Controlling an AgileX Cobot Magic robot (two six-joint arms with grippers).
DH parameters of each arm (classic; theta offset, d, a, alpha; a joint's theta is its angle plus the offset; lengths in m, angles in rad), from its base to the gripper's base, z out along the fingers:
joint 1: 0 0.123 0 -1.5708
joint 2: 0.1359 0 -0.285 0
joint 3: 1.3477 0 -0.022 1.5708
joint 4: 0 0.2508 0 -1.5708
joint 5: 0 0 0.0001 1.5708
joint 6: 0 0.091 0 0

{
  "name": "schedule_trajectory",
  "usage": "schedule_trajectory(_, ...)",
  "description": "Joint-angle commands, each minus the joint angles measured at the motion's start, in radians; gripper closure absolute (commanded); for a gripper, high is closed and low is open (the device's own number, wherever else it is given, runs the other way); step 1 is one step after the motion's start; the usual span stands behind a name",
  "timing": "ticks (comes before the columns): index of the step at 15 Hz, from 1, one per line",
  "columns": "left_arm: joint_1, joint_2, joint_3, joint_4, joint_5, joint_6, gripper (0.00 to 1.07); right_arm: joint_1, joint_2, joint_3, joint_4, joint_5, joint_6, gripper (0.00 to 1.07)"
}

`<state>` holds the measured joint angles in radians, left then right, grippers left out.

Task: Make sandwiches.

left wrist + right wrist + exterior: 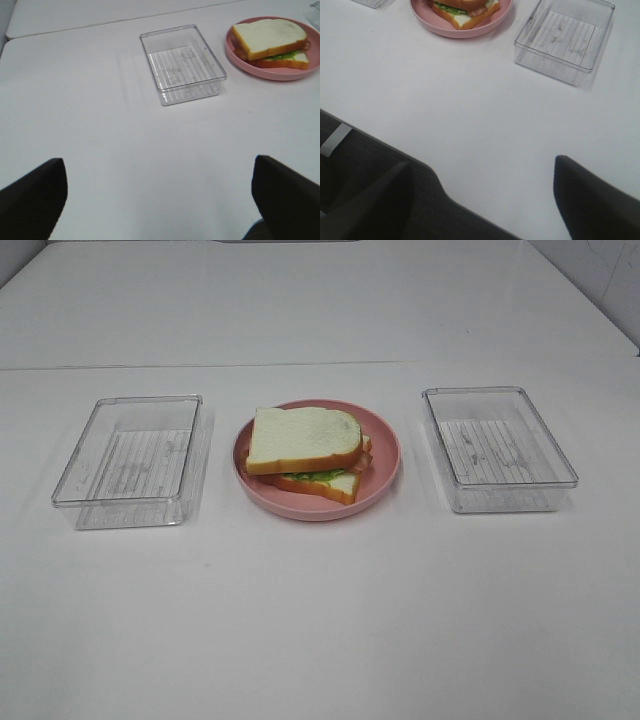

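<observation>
Both black grippers, left [159,200] and right [482,200], hang wide and empty; the stacked toy bread-and-lettuce sandwich [308,453] on the round pink plate [385,472] looks light, soft, best pinched by its crusts.

You see a green fringe of lettuce [318,476] under the top bread slice [303,438]; a reddish filling shows too. Beyond that sandwich, the right wrist view crops the pink plate [470,31]

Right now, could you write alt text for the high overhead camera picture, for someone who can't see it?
An assembled toy sandwich, green lettuce showing between two bread slices, sits on a pink round plate at the middle of a white table. An empty clear plastic tray stands on either side of it, the other at right.
</observation>
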<state>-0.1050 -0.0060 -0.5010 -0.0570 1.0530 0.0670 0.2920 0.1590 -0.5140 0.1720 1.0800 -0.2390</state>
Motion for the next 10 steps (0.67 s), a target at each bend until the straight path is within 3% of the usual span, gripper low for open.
schedule_trajectory(1,0.062,-0.022,0.002,0.002,-0.008,-0.004,0.12,-0.001,-0.008,0.006,0.000,-0.004,-0.003,0.34)
schedule_trajectory(3,0.062,-0.022,0.002,0.002,-0.008,-0.004,0.12,-0.002,-0.010,0.006,-0.001,-0.004,-0.003,0.34)
schedule_trajectory(7,0.062,-0.022,0.002,0.002,-0.008,-0.004,0.12,-0.212,-0.034,0.006,0.003,-0.004,-0.003,0.34)
schedule_trajectory(10,0.062,-0.022,0.002,0.002,-0.008,-0.004,0.12,-0.306,-0.125,0.006,0.003,-0.004,-0.003,0.34)
